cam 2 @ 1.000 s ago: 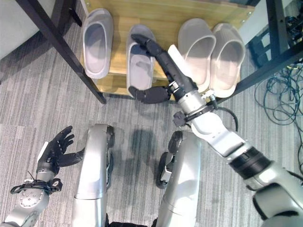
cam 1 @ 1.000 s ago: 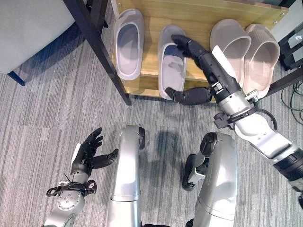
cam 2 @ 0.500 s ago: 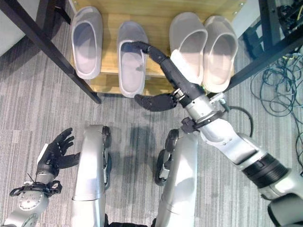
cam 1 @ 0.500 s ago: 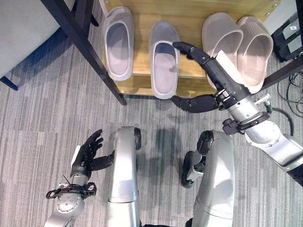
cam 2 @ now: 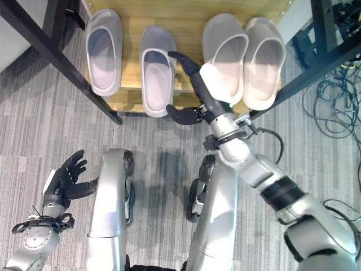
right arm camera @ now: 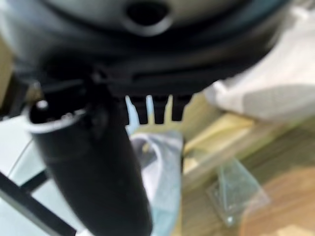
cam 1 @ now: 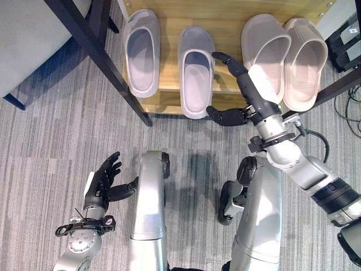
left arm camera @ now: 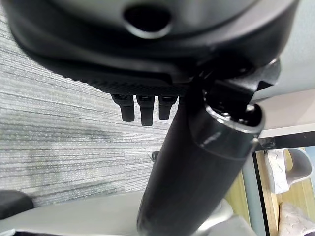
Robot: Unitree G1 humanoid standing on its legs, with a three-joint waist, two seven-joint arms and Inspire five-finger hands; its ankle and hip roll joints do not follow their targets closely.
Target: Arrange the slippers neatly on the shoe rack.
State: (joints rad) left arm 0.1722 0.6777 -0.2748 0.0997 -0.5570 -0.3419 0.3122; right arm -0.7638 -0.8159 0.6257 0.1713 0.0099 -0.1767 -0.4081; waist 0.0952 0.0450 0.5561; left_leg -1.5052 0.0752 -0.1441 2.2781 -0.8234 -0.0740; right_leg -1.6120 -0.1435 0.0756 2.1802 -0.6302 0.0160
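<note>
Low wooden shoe rack (cam 1: 225, 17) as the landmark here, reading left to right. Left hand (cam 1: 105, 179) way out on the grey striped carpet (cam 1: 51, 141), well short of the rack's front edge, fingers loosely spread, nothing in it. Not really a player.

On the shelf: pale grey rubber slipper (cam 1: 142, 52) at the rack's left end, toes toward the back. Next, the second pale grey slipper (cam 1: 196, 70), roughly parallel but sitting further forward, heel poking out past the front edge. Small gap between the two, not touching.

Right hand (cam 1: 240, 84) just right of that second slipper, fingers straight and reaching toward the back of the rack, thumb sticking out along the front edge near the heel. Open, gripping nothing, and can't tell if touching the slipper's side.

Far right: beige slipper pair (cam 1: 286, 53), snug side by side, behind the right arm.

Probably the key bit: overhanging slipper lies directly left of the right hand, long axis front-to-back, so likely just needs a shove backward to line up with its mate.
</note>
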